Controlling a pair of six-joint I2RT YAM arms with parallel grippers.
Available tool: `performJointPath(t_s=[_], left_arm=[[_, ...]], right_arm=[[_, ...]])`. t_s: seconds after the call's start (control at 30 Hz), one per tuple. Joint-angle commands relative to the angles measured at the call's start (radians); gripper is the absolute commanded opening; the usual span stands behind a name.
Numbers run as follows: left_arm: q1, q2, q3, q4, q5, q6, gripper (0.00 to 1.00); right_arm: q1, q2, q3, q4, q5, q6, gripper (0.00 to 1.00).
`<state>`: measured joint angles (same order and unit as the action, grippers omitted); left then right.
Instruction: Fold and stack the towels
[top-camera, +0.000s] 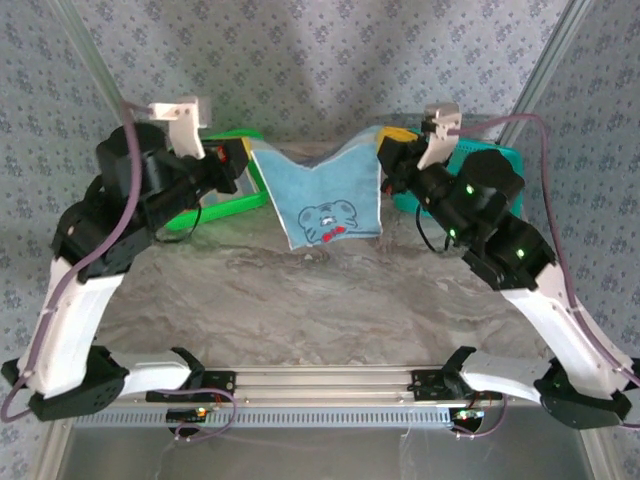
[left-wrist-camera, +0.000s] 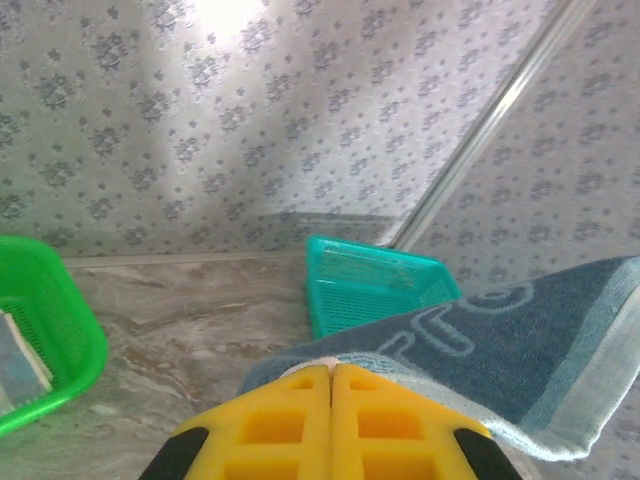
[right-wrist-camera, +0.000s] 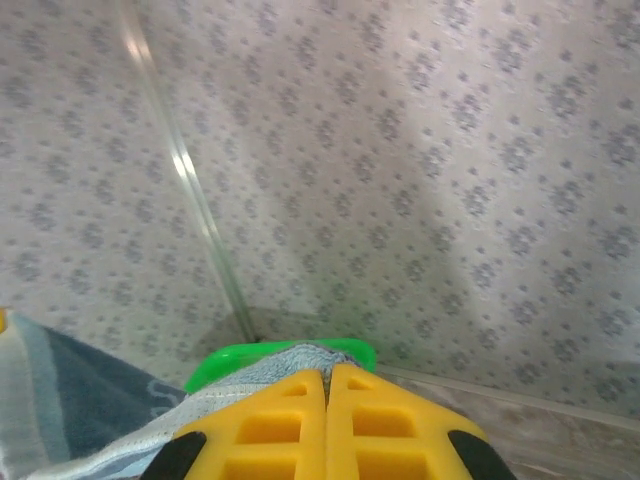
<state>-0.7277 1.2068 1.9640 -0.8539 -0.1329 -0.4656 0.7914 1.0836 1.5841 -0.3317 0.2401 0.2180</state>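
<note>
A light blue towel (top-camera: 325, 205) with a dark blue cartoon animal face print hangs spread between my two grippers above the back of the table, its lower edge near the marble top. My left gripper (top-camera: 251, 158) is shut on its upper left corner and my right gripper (top-camera: 384, 150) is shut on its upper right corner. In the left wrist view the yellow fingers (left-wrist-camera: 290, 420) meet at the left gripper (left-wrist-camera: 330, 368), pinching the towel (left-wrist-camera: 520, 340), which shows a dark slate-blue face with pale lettering. In the right wrist view the right gripper (right-wrist-camera: 327, 372) pinches a pale corner of the towel (right-wrist-camera: 250, 375).
A green mesh basket (top-camera: 225, 205) stands at the back left, also seen as the green basket (left-wrist-camera: 60, 330) with something pale inside. A teal mesh basket (top-camera: 500, 160) stands at the back right, behind the right arm. Patterned walls close in the back and sides.
</note>
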Motion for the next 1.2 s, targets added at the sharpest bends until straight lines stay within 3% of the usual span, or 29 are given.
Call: performJointPath(t_s=[0.0, 0.3, 0.37, 0.47, 0.57, 0.77, 0.97, 1.17], left_arm=[[-0.063, -0.07, -0.032, -0.01, -0.083, -0.033, 0.0], [-0.063, -0.044, -0.082, -0.015, -0.134, -0.021, 0.0], [0.009, -0.004, -0.086, -0.022, -0.095, -0.029, 0.0], [0.136, 0.061, -0.123, 0.016, 0.047, -0.057, 0.0], [0.208, 0.139, -0.162, 0.086, 0.104, -0.039, 0.0], [0.323, 0.382, -0.141, 0.169, 0.233, -0.027, 0.0], [0.349, 0.595, -0.105, 0.206, 0.308, -0.031, 0.0], [0.349, 0.638, -0.234, 0.286, 0.335, -0.06, 0.0]], right_arm=[[0.066, -0.057, -0.012, -0.03, 0.094, -0.036, 0.0], [0.061, -0.054, -0.041, -0.082, 0.145, -0.029, 0.0], [-0.014, -0.029, -0.059, -0.087, 0.105, -0.002, 0.0], [-0.187, 0.011, -0.111, -0.07, -0.057, 0.093, 0.0], [-0.321, 0.068, -0.179, 0.009, -0.182, 0.146, 0.0], [-0.463, 0.298, -0.217, 0.136, -0.32, 0.165, 0.0], [-0.511, 0.512, -0.173, 0.138, -0.384, 0.15, 0.0], [-0.514, 0.585, -0.251, 0.176, -0.396, 0.143, 0.0]])
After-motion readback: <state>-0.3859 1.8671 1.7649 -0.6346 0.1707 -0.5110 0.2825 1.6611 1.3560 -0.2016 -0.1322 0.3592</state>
